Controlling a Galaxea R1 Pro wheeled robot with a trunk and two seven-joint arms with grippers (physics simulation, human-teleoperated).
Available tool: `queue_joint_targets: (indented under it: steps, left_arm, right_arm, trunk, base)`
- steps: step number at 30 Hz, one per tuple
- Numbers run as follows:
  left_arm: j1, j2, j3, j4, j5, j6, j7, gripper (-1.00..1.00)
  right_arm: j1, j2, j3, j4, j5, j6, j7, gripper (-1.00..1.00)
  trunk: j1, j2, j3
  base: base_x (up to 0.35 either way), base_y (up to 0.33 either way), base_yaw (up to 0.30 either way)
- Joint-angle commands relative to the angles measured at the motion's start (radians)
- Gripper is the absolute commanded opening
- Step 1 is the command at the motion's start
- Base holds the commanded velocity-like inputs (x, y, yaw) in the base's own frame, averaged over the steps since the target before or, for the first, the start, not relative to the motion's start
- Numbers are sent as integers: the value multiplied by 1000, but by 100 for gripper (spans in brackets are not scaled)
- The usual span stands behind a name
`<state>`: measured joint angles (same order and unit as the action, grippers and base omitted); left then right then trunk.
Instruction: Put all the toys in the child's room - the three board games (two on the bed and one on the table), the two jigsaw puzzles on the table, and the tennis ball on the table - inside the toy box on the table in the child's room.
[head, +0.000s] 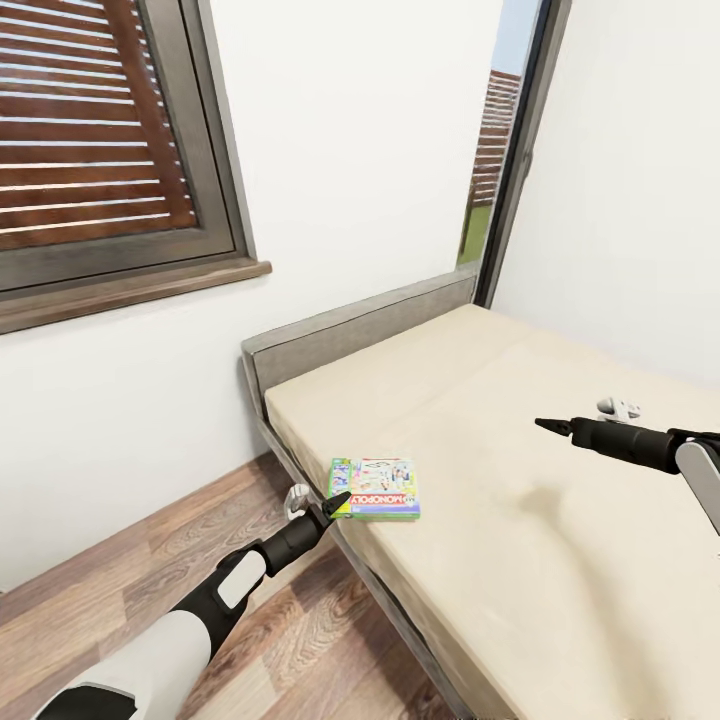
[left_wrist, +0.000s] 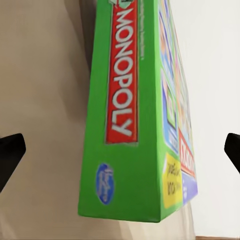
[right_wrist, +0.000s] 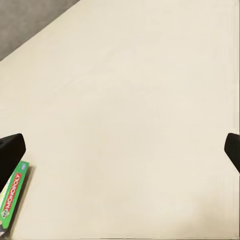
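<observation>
The Monopoly game box (head: 376, 488) lies flat on the beige mattress of the bed (head: 520, 420), right at the bed's near edge, close to the corner by the grey headboard (head: 360, 325). The left gripper (head: 337, 503) is right at the box's near corner, jaws spread wide, and the left wrist view shows the green side with its red Monopoly band (left_wrist: 122, 80) sitting between the 2 fingertips (left_wrist: 10, 150) with clear space either side, nothing gripped. Over to the right gripper (head: 548, 426): it hangs above bare mattress, well apart from the box, jaws also wide open and empty. Beyond the bed, a white wall, a slatted window (head: 95, 130) and wood-plank floor (head: 200, 540).
</observation>
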<state>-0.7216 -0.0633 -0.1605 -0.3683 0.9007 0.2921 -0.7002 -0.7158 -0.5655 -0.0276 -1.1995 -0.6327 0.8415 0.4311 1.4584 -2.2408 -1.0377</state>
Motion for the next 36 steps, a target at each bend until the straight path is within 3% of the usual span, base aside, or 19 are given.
queue_joint_targets:
  steps: [1,12,13,36]
  left_arm:
    - [-1,0,-3,0,11,9,-1,100]
    - [-1,0,-3,0,11,9,-1,100]
    - [-1,0,-3,0,11,9,-1,-100]
    - [1,1,-2,0,16,9,-2,-100]
  right_arm:
    - [-1,0,-2,0,2,5,5,100]
    - [1,0,-2,-3,2,5,5,100]
    - [1,0,-2,-3,2,5,5,100]
    - [2,-1,-2,-3,2,5,5,100]
  trunk:
    - [0,0,-1]
    - [0,0,-1]
    - [0,0,-1]
    - [0,0,-1]
  base:
    - [0,0,-134]
    - [0,0,-66]
    - [0,0,-21]
    - [0,0,-5]
